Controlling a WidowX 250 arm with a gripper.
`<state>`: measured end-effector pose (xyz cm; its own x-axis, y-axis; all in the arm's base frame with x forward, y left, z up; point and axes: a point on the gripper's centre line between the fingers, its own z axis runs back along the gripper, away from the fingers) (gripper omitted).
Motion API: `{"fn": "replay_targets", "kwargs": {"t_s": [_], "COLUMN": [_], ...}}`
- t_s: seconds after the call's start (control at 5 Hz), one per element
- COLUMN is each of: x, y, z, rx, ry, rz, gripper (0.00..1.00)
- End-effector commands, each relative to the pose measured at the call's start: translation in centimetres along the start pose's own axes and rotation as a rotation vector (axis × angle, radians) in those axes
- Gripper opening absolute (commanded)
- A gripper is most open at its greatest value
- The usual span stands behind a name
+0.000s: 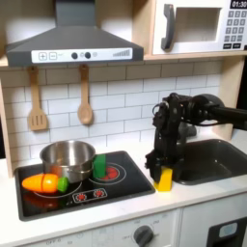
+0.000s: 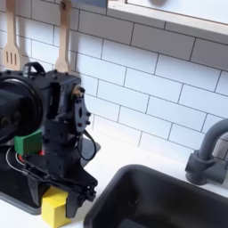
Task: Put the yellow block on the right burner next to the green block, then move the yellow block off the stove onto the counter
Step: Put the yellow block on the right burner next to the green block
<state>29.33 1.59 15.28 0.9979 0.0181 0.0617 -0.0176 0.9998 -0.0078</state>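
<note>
- The yellow block (image 1: pixel 165 179) (image 2: pixel 54 207) is a small plain cube, upright, resting on the white counter (image 1: pixel 193 198) just off the stove's edge, at about 3 o'clock from the cooktop in the first exterior view. Its top is partly hidden.
- The green block (image 1: pixel 99 166) (image 2: pixel 28 143) is small, bright green, standing upright on the stove at the burner nearer the yellow block, at roughly 10 o'clock from it in the first exterior view.
- The stove (image 1: pixel 116 188) is a glossy black flat cooktop with red ring burners and red marks along its front edge.
- The counter is smooth and white around the cooktop.
</note>
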Motion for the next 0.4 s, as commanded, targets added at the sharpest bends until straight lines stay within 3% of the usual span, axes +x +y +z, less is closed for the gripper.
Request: {"fn": "replay_targets", "kwargs": {"t_s": [0.0,0.2], "x": [-0.06,-0.23], "y": [0.05,-0.18], "z": [0.61,1.36], "rx": [-0.025,-0.088], "ry": [-0.003,0.008], "rz": [-0.001,-0.008], "gripper": [0.0,0.0]}}
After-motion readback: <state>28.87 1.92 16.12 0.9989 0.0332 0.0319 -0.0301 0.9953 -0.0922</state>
